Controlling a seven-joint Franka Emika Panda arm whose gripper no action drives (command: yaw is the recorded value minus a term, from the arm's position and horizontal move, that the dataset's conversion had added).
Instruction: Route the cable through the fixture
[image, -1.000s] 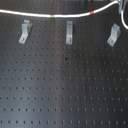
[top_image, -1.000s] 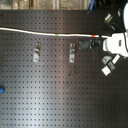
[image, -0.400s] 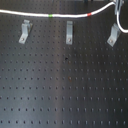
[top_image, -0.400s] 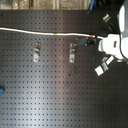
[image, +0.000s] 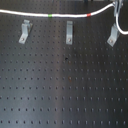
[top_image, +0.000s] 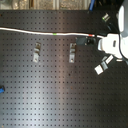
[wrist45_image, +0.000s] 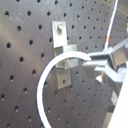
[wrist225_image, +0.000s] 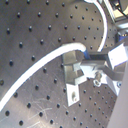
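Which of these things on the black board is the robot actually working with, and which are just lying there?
Part of the job:
- cable
- three metal fixture clips
- gripper, holding the cable partway along

Just lying about:
- small blue object at the board's edge

The end effector (top_image: 93, 41), fingers closed, reaches in from the second exterior view's right.

Open desk (image: 65, 95): bare perforated board across the near part in the first exterior view.
Obstacles: three upright brackets (image: 69, 33) in a row.
Overhead: cable (image: 35, 14) stretched just behind the brackets.
Stray item: small blue object (top_image: 2, 90) at the second exterior view's left edge.
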